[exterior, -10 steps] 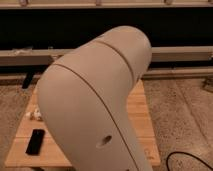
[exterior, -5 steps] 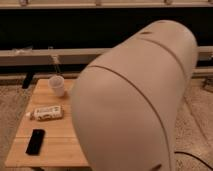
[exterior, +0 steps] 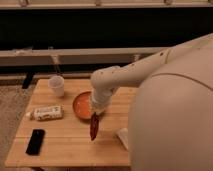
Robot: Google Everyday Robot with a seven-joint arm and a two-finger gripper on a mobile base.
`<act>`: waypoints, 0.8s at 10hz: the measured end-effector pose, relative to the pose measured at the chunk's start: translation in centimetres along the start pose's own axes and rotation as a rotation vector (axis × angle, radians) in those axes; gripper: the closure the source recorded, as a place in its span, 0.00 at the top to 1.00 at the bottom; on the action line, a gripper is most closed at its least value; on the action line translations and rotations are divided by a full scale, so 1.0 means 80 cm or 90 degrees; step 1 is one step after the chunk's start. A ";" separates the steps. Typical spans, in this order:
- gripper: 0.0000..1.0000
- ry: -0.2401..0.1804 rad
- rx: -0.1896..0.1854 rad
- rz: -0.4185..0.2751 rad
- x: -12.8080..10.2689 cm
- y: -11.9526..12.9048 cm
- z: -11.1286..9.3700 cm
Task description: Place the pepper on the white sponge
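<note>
**Carry step: pepper gripped and hanging, not yet on the white sponge.**

The hand (exterior: 95,111) is near the centre of the worktop (exterior: 65,147), closed on the top end of the pepper (exterior: 93,126). The pepper hangs tip-down over bare wood, at the 5 o'clock edge of the orange dish (exterior: 77,104). Whether its tip touches the wood cannot be told. The white sponge (exterior: 123,136) lies near, at 4 o'clock from the pepper, with its right part hidden behind the robot's casing (exterior: 170,120). Assessment: the pepper is in transit. The next move calls for a short shift toward 4 o'clock, high enough to clear the sponge's edge, then lowering and release. The white package (exterior: 46,113) at 9 o'clock bears a printed label, but no writing is legible. The phone (exterior: 35,141) at 8 o'clock and the cup (exterior: 56,85) at 11 o'clock show no markings.
</note>
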State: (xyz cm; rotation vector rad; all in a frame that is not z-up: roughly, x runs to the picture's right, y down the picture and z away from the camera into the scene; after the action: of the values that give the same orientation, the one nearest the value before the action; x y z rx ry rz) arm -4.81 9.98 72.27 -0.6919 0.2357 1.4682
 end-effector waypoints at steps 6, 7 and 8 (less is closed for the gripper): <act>0.00 -0.029 0.069 0.012 0.005 -0.081 -0.065; 0.00 -0.028 0.082 0.019 0.007 -0.092 -0.071; 0.00 -0.024 0.103 0.028 0.009 -0.106 -0.079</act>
State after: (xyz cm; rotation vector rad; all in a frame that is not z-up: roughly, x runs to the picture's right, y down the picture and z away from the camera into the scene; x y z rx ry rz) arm 5.07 7.42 69.28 -0.5300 0.3385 1.4842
